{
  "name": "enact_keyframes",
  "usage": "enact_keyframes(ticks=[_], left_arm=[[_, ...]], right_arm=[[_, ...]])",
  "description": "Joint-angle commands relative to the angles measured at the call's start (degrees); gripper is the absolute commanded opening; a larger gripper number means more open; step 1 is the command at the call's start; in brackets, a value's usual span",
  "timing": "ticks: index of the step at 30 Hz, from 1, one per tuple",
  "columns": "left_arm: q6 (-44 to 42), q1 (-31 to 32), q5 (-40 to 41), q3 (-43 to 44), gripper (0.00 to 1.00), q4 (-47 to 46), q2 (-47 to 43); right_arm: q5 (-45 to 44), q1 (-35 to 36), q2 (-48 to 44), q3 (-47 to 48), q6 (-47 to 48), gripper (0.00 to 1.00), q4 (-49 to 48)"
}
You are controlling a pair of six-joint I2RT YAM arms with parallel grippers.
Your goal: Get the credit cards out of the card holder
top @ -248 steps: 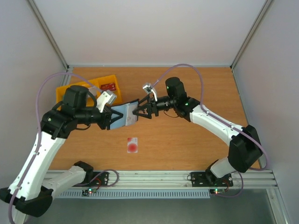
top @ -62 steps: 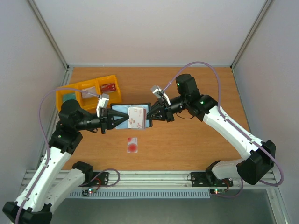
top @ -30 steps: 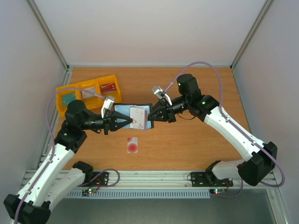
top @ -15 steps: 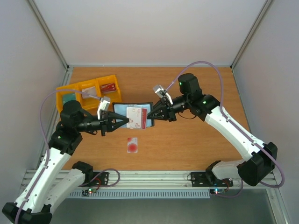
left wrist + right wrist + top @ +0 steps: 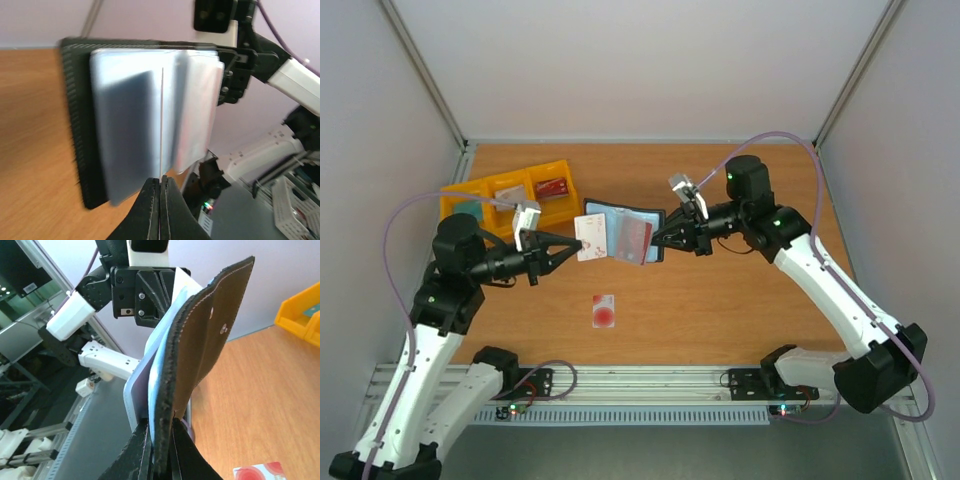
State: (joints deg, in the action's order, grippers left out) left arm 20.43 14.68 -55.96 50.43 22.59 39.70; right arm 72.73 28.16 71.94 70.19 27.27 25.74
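Left gripper (image 5: 563,251) clamps a white credit card (image 5: 588,238), right gripper (image 5: 658,240) clamps the open card holder (image 5: 620,221), midway between worktop (image 5: 740,300) side edges

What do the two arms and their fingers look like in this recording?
Both the left arm and right arm have white links, black joints and a lilac cable looping off them. Each wrist carries a small silvery camera block. The fingers are black, slim and taper to points. Green lights glow on the right arm's joints.
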Motion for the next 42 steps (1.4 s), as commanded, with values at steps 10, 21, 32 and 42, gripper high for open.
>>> enact_keyframes(ticks=[10, 21, 32, 42], left_arm=[[7.8, -13.8, 18.0, -3.9, 0.00, 17.6, 9.7], [24.5, -16.9, 25.0, -25.8, 0.00, 11.2, 14.0], [25.5, -17.1, 41.7, -18.6, 0.64, 27.0, 10.8], [21.8, -16.8, 7.3, -8.0, 0.83, -6.4, 5.1]], right_arm=[[-6.6, -7.5, -4.9, -8.7, -16.9, 0.01, -23.1], [-5.2, -7.1, -6.3, -8.5, -13.7, 0.01, -17.9], [-5.3, -3.8, -4.4, -6.2, -12.5, 0.01, -15.6], [-9.3, 3.7, -0.6, 0.7, -2.5, 0.01, -1.5]])
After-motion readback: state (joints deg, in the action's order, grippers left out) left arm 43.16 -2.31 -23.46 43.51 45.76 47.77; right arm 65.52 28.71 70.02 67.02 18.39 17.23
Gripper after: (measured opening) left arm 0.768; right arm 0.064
